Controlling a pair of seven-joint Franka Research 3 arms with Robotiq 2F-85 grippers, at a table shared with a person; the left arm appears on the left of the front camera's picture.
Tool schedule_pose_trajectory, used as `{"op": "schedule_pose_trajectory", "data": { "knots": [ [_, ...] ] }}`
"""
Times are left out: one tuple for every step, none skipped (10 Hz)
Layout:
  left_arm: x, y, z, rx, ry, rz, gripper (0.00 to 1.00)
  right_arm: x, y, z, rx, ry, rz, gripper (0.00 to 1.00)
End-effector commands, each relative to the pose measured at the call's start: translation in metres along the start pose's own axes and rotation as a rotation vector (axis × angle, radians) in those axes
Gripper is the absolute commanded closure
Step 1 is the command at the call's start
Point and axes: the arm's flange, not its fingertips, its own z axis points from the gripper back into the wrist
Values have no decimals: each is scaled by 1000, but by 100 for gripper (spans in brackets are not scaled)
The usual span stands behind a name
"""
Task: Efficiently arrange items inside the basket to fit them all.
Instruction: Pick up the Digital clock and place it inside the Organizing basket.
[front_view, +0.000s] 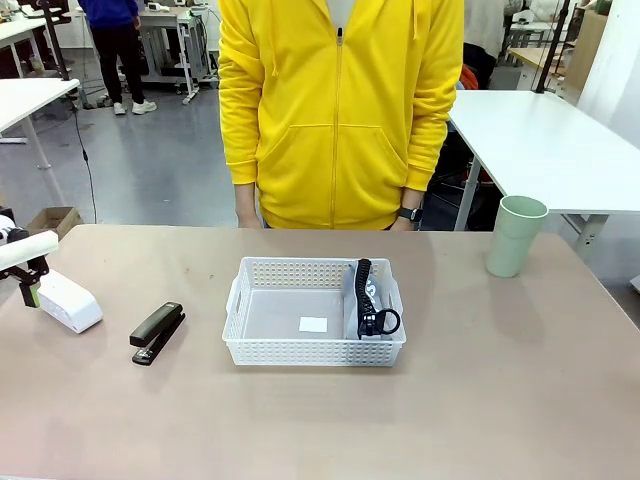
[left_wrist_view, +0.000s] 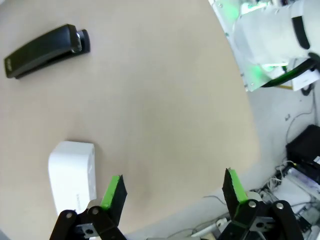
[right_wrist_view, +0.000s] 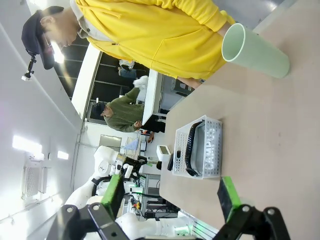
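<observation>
One of four items is packed: the grey pouch stands on edge along the right wall of the white basket, centre frame. Still outside on the surface are the black stapler and white box at lower left, and the green cup at upper right. Both pairs of jaws gape wide and empty, the left pair just beside the box. The left arm is cut off at the frame edge.
</observation>
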Motion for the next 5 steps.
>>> {"op": "schedule_pose_trajectory", "data": {
  "knots": [
    [0,-7,-2,8,-42,13,0,3,1,0,20,-12,29,0],
    [0,-7,-2,8,-42,13,0,3,1,0,20,-12,29,0],
    [-2,-2,-1,1,-12,10,0,3,1,0,20,-12,29,0],
    [-6,3,-4,140,-2,-13,0,3,1,0,20,-12,29,0],
    [-12,6,-6,219,23,-24,0,3,1,0,20,-12,29,0]
  ]
}}
